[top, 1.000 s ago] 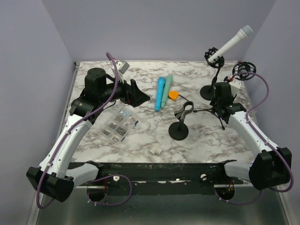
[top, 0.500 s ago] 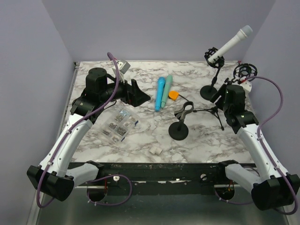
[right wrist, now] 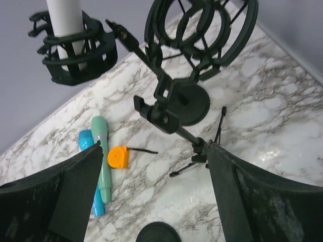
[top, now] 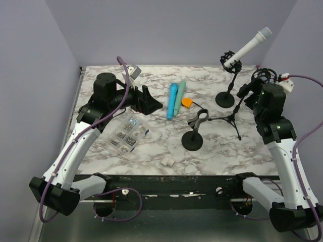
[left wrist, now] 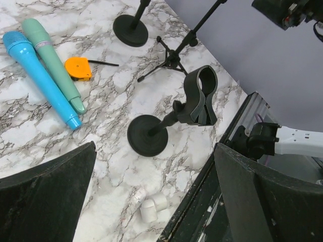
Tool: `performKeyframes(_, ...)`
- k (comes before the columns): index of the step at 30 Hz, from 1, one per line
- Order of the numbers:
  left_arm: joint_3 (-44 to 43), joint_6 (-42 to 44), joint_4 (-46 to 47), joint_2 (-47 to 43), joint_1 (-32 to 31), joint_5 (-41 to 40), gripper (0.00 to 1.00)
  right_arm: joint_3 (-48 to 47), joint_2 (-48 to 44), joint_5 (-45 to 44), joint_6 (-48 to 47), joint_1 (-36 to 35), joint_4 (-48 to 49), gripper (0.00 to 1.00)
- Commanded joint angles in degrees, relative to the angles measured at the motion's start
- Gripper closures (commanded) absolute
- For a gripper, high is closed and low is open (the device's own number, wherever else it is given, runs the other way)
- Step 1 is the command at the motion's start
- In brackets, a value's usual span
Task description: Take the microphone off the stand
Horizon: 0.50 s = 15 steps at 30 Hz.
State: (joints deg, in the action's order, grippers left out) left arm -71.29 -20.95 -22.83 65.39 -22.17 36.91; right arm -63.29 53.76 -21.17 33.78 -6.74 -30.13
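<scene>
A white microphone (top: 250, 46) sits tilted in a black shock mount on a round-base stand (top: 225, 99) at the back right. In the right wrist view the microphone (right wrist: 64, 15) shows at the top left, held in its mount (right wrist: 75, 53). My right gripper (top: 245, 93) is open and empty, raised beside that stand and next to an empty shock mount (top: 264, 75) on a tripod. In its own view the right gripper (right wrist: 156, 201) has nothing between the jaws. My left gripper (top: 151, 103) is open and empty at the table's left middle, and it also shows in the left wrist view (left wrist: 154, 196).
A black clip stand (top: 193, 140) stands mid-table. A blue microphone (top: 172, 100), a teal microphone (top: 180, 96) and an orange tape measure (top: 186, 103) lie behind it. A clear parts box (top: 128, 133) is at the left. Small white pieces (top: 167, 162) lie near the front edge.
My right arm has lifted and swung right and back, from low by the tripod legs to a raised spot beside the empty shock mount. The left arm has not moved.
</scene>
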Motion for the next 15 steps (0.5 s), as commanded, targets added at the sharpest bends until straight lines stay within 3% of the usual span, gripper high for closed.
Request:
performKeyframes(1, 0.36, 0.73, 0.59, 0.03, -0.28, 0.18, 0.01, -5.01, 3.07, -5.94, -2.91, 1.06, -3.89, 0.18)
performKeyframes(8, 0.32, 0.74, 0.45, -0.08, -0.30, 0.27, 0.01, -8.22, 8.24, -2.87, -3.26, 2.96, -2.91, 0.43)
performKeyframes(15, 0.36, 0.65, 0.56, -0.26, -0.33, 0.54, 0.02, 0.10, 6.15, -1.10, -2.13, 3.14, 0.63, 0.59)
